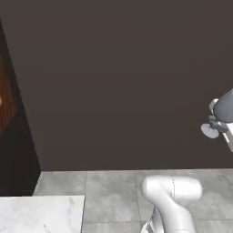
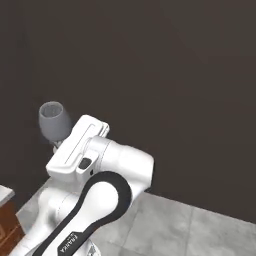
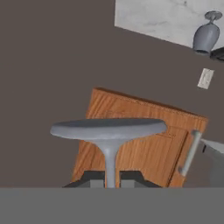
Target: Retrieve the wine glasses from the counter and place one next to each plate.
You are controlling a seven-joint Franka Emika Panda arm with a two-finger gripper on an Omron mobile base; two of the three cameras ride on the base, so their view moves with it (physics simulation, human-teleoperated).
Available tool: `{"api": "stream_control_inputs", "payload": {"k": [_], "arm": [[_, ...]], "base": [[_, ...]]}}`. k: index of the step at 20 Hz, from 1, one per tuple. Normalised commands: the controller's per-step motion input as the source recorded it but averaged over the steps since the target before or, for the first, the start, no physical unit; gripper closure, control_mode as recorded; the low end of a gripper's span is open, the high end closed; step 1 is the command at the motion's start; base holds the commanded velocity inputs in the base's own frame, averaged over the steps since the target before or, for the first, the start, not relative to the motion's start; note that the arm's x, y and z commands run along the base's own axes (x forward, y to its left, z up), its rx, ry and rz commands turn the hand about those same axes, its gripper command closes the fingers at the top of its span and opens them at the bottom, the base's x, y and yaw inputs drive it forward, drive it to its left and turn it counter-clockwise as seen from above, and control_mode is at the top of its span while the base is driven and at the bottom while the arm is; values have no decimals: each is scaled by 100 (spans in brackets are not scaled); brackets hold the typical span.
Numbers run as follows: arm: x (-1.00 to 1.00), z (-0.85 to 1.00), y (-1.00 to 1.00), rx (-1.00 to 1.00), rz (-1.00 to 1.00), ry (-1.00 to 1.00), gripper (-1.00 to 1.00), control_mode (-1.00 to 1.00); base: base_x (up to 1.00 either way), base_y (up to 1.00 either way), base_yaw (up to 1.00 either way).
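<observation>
My gripper [image 3: 110, 179] is shut on the stem of a grey wine glass [image 3: 108, 129], whose disc foot spreads just above the fingertips [image 3: 89, 178] in the hand view. The same glass [image 1: 224, 109] hangs in the air at the right edge of the left base view, roughly upright but tilted, with its foot pointing down to the left. In the right base view its bowl [image 2: 54, 121] pokes out behind my white hand. A second wine glass [image 3: 205, 37] stands on the white marble counter [image 3: 162, 17] at the hand view's top right. The plates are out of view.
A wooden cabinet door [image 3: 140, 135] with a grey bar handle [image 3: 190, 153] lies behind the held glass. A white wall outlet [image 3: 204, 78] sits on the dark wall. A marble counter corner [image 1: 41, 214] and grey floor tiles [image 1: 113, 195] lie below the arm.
</observation>
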Motion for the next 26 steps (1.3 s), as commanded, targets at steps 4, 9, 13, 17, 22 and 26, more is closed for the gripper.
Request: {"api": "stream_control_inputs", "payload": {"k": [4, 9, 13, 17, 22, 26], "arm": [[0, 0, 0, 0, 0, 0, 100, 100], [0, 0, 0, 0, 0, 0, 100, 100], [0, 0, 0, 0, 0, 0, 100, 100], [0, 0, 0, 0, 0, 0, 100, 100], [0, 0, 0, 0, 0, 0, 100, 100], [0, 0, 0, 0, 0, 0, 100, 100]], "base": [[0, 0, -100], [0, -4, -100], [0, -26, -96], [0, -38, -93], [0, -40, -93], [0, -42, -92]]}}
